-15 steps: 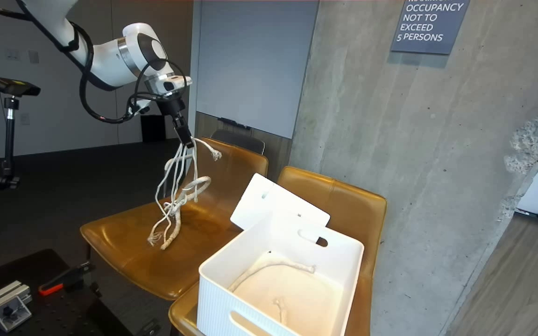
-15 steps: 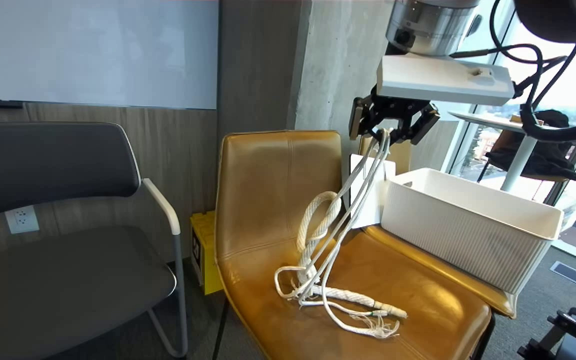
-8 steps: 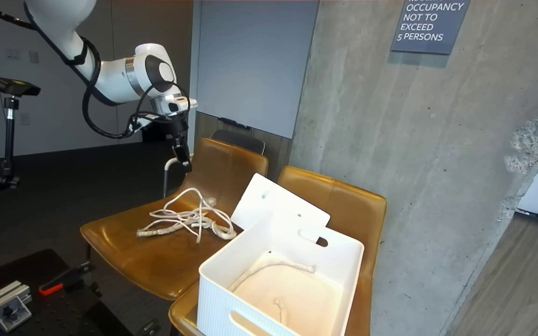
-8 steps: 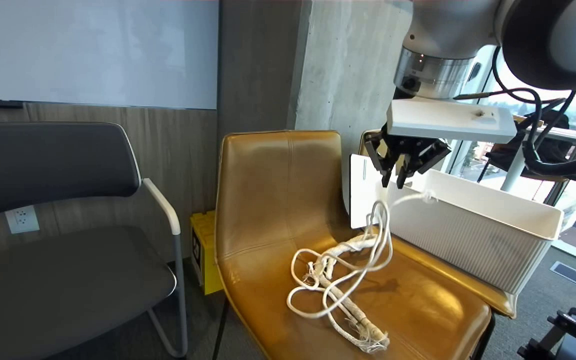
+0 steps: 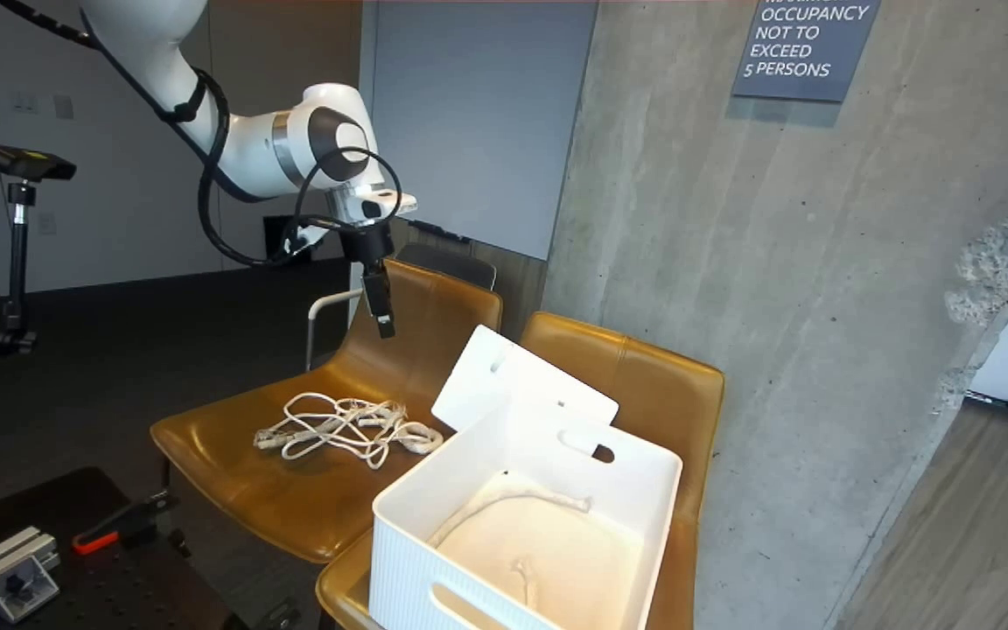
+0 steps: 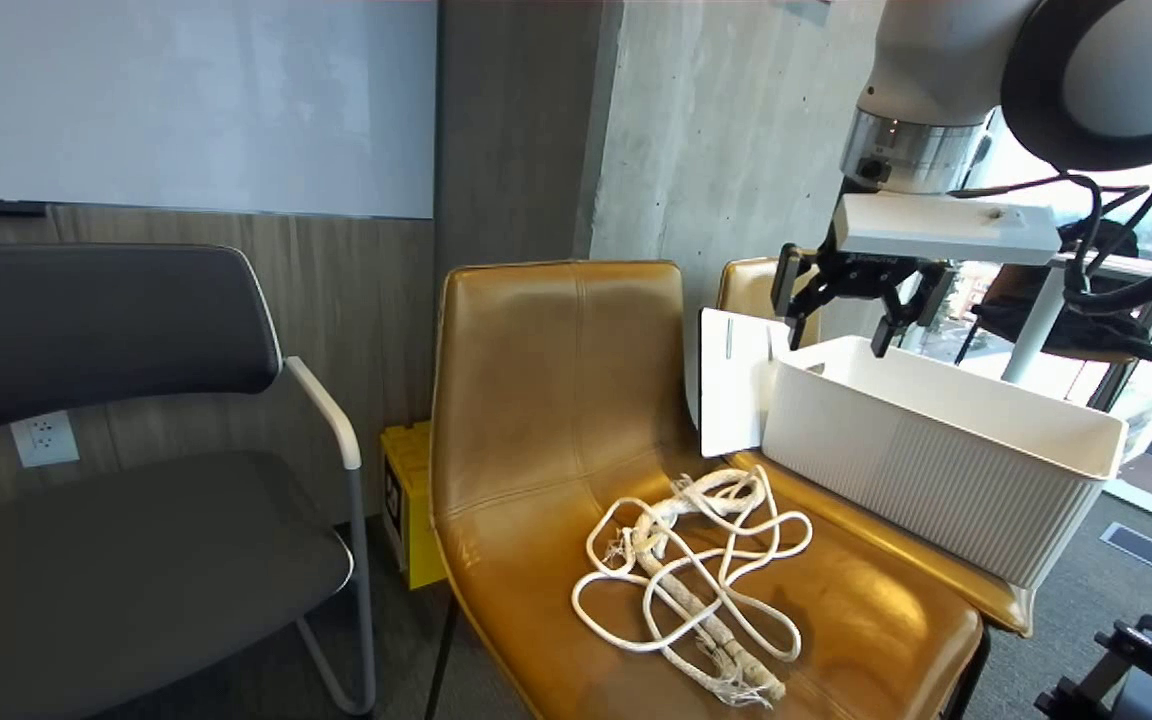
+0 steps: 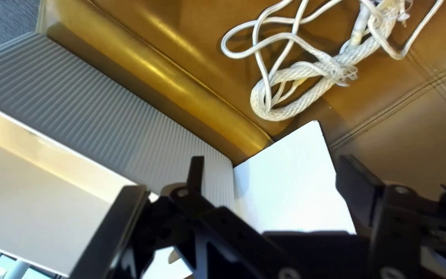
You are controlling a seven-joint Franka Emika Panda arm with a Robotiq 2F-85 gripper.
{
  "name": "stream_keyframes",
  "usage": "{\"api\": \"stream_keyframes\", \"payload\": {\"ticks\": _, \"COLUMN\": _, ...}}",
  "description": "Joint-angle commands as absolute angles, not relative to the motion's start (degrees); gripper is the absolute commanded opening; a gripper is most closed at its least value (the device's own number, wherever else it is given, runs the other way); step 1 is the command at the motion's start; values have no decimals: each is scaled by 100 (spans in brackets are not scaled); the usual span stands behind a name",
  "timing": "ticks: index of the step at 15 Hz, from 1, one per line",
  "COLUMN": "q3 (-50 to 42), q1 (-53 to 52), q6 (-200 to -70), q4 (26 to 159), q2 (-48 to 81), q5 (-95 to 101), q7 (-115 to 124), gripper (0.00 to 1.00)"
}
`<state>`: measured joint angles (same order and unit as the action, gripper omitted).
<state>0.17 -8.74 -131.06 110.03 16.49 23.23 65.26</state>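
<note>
We see the jaws of the gripper (image 6: 838, 340) spread wide, with nothing between them! A second ago the rope hangs from that grip; now the rope (image 6: 696, 610) lies on the seat of the brown chair (image 6: 556, 380), a loose tangle of thick braid and thin cord. So, as we read it, the lift is over and the rope is free, well below the gripper and apart from it. The gripper has shifted as well, over toward the white box (image 6: 936, 460), and in the wrist view the gap between the jaws looks onto the white panel (image 7: 289, 182) instead of the rope.

Outward we go: the panel stands tilted at one end of the box, and the ribbed box wall rises between the rope and the box's inside. We judge those two the likeliest things to be bumped here. Inside the box we make out pale, rope-like strips (image 5: 548, 497); exactly what they are, we cannot tell. The box sits on the neighbouring chair (image 5: 644, 376), right beside ours.

Farther out, we have a dark office chair (image 6: 106, 320) and a yellow case (image 6: 418, 500) down on the floor, while in an exterior view a red-handled clamp (image 5: 97, 544) rests on a black table (image 5: 119, 586).
</note>
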Motion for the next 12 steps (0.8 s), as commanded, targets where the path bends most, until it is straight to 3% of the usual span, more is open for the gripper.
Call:
{"api": "stream_keyframes", "payload": {"ticks": 1, "q3": -271, "q1": -541, "q6": -13085, "q4": 11131, "q2": 1331, "q5": 2214, "q7": 5919, "gripper": 100}}
{"api": "stream_keyframes", "payload": {"ticks": 7, "q3": -679, "q1": 229, "q6": -13297, "q4": 11141, "q2": 1610, "q5": 1712, "q7": 4656, "gripper": 100}}
{"api": "stream_keyframes", "payload": {"ticks": 12, "q3": -859, "q1": 548, "q6": -14172, "q4": 12036, "q2": 1412, "q5": 885, "q7": 4191, "gripper": 100}}
